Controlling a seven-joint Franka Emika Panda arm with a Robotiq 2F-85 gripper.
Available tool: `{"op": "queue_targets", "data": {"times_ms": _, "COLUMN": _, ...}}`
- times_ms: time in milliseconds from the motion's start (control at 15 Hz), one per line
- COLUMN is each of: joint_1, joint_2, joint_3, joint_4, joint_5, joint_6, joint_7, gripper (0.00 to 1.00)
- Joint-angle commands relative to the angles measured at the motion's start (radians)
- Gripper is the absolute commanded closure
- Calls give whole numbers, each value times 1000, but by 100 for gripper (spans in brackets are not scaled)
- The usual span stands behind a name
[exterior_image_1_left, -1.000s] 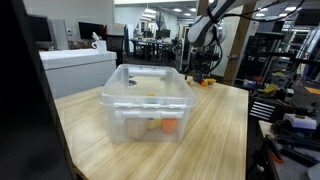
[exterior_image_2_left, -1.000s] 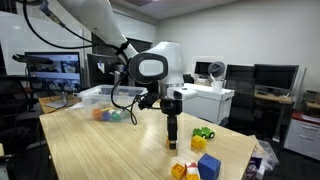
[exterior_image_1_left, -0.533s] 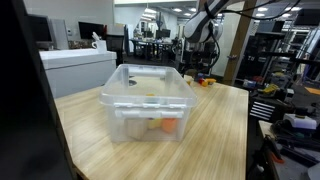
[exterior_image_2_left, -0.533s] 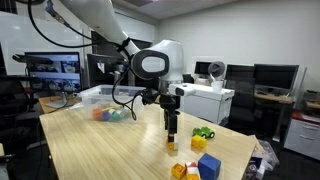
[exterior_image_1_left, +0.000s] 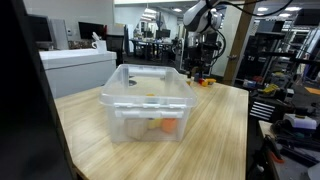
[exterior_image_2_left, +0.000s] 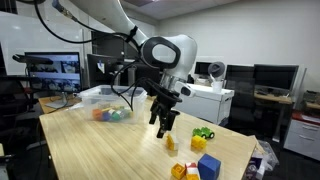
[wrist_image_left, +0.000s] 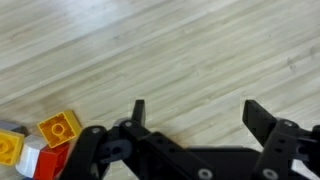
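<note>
The jaws are spread wide and empty, tilted above the table (wrist_image_left: 200, 50); a yellow block (wrist_image_left: 58, 128) is seen nearby.

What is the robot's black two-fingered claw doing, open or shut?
Open. In the wrist view the black two-fingered claw has its fingers spread wide, with only light wooden table showing between them; it holds nothing.

So the white arm (exterior_image_2_left: 165, 52) comes in from up high and bends over at the wrist. The gripper (exterior_image_2_left: 162, 122) hangs off it tilted, not straight down, with the tips angled down and off to one side in the air. Jaws are spread wide, gripping nothing. Wrist view shows the same: both black fingers (wrist_image_left: 262, 118) stand far apart.
</note>
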Motion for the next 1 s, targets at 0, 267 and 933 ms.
{"op": "queue_targets", "data": {"times_ms": 0, "joint_1": -14, "joint_2": 76, "joint_3": -5, "joint_4": 133, "joint_5": -61, "joint_6": -188, "joint_7": -76, "gripper": 0}}
{"op": "queue_targets", "data": {"times_ms": 267, "joint_1": -9, "joint_2": 85, "joint_3": -11, "joint_4": 145, "joint_5": -92, "joint_6": -158, "joint_7": -32, "gripper": 0}}
{"op": "queue_targets", "data": {"times_ms": 933, "joint_1": 6, "joint_2": 145, "joint_3": 2, "joint_4": 197, "joint_5": -317, "joint_6": -54, "joint_7": -249, "gripper": 0}}
